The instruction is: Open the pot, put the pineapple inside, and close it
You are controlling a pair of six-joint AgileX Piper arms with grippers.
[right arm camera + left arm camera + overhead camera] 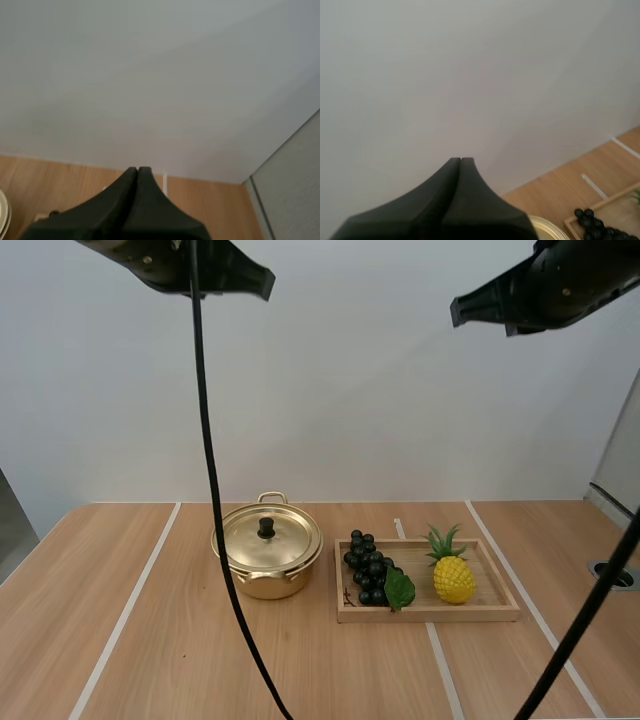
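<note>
A gold pot stands on the table with its lid on, a black knob in the lid's middle. To its right a wooden tray holds a yellow pineapple with green leaves and a bunch of dark grapes. My left gripper hangs high above the table at the upper left, shut, its fingers together as one wedge. My right gripper hangs high at the upper right, also shut. The pot's rim and the grapes show to the right of the fingers in my left wrist view.
White tape lines run across the wooden table. A round metal grommet sits in the table near its right edge. A grey cabinet stands at the far right.
</note>
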